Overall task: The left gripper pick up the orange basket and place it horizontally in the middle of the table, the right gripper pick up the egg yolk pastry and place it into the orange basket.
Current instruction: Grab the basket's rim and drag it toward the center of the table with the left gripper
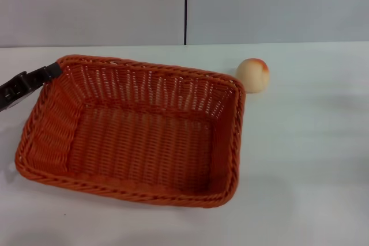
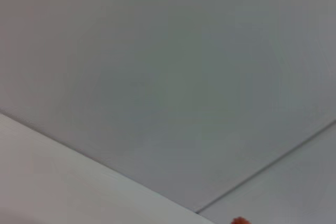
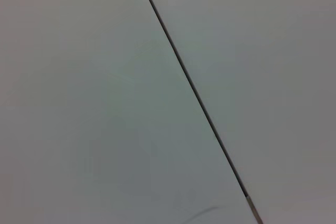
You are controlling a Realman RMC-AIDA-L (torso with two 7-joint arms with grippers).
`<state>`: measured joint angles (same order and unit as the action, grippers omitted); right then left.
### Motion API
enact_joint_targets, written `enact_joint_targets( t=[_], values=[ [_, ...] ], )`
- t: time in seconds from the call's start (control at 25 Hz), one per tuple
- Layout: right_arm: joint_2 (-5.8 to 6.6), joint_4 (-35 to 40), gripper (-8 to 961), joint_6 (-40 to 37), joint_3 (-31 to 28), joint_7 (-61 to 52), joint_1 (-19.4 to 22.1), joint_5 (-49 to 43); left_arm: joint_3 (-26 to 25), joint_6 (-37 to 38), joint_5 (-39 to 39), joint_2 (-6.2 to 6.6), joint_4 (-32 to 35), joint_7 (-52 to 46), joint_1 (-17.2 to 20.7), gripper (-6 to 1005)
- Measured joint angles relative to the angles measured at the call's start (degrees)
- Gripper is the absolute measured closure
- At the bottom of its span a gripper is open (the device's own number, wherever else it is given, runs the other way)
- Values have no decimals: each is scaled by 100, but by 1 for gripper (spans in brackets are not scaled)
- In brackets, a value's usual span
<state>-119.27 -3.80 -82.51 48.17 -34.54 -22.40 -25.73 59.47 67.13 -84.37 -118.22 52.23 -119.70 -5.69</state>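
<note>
The orange basket sits left of the table's middle, its long side running left to right and slightly turned. My left gripper reaches in from the left edge and is shut on the braided rim at the basket's far left corner. The egg yolk pastry lies on the table just beyond the basket's far right corner, clear of it. In the left wrist view only a sliver of the orange basket shows. The right gripper is out of view.
A grey wall with a dark vertical seam stands behind the table's far edge. White tabletop stretches to the right of the basket and in front of it.
</note>
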Motion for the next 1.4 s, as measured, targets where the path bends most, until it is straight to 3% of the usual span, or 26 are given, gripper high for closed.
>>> enact_joint_targets(
  t=[0.24,0.56,0.76,0.84,1.08,1.32,1.4],
  values=[
    [0,28,392,16,-24,0,-2,31,-58,326,-31,60,39,-59,46,704],
    [9,137,393,172,-27,0,-14,50,-62,823,-219,233,1,-279,-2,464],
    [9,201,394,270,-27,0,-28,51,-107,1518,-548,401,-12,-429,-261,402],
    [9,204,394,298,-28,0,-42,51,-172,1533,-661,405,-17,-426,-314,402],
    [9,212,395,369,-23,0,-82,25,-972,1310,-1493,368,-164,-51,-612,401],
    [9,220,395,380,9,0,-83,9,-2028,1284,-2016,539,-671,465,-979,402],
    [9,242,396,380,25,0,-83,-15,-2272,1301,-1949,501,-683,721,-1018,402]
  ],
)
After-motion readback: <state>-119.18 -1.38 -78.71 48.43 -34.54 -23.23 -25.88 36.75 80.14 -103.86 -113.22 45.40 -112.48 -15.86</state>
